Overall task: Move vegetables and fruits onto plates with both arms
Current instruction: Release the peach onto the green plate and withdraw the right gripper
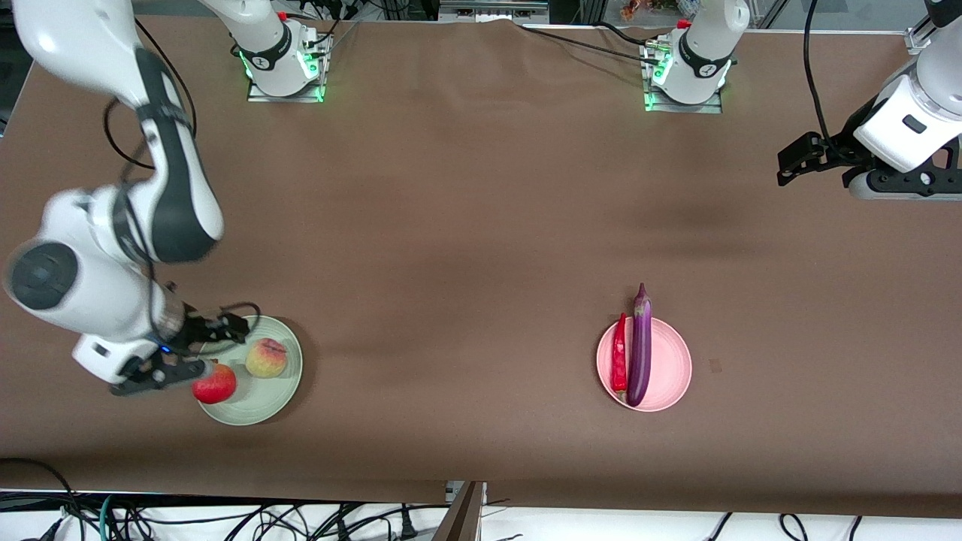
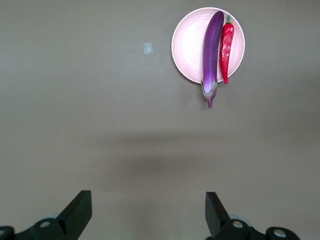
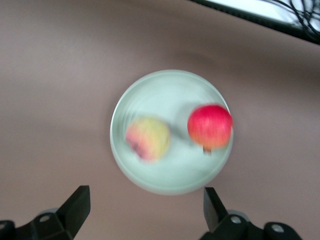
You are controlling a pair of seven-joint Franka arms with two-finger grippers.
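**Glossy skins, rounded shapes: all four pieces plated, both grippers empty**

Pale green plate [image 1: 252, 409] toward the right arm's end of the desk [image 1: 466, 225], carrying the red pomegranate [image 1: 214, 384] at its rim and the yellow-pink peach [image 1: 266, 358] just beside it, slightly farther from the front camera. Pink plate [image 1: 673, 376] toward the left arm's end, bearing the purple eggplant [image 1: 639, 349] and the red chili [image 1: 619, 357] side by side and touching, the eggplant's stem end overhanging the rim.

Right gripper [image 3: 145, 212] poised above the green plate, jaws spread wide, holding nothing. Left gripper [image 2: 148, 212] up in the air over bare desk near the left arm's end, well apart from the pink plate, jaws likewise spread and empty; waiting.

Handling, by judgement: likely light, possibly imitation produce, firm rather than soft. Round fruits prone to rolling, best taken across the widest part, away from the pomegranate's crown. Eggplant smooth and probably slippery, liable to pivot if pinched near an end; best gripped crosswise at mid-length. Chili thin and curved, best taken at its thickest stretch.

Judged from the present layout: transfer seemingly complete.
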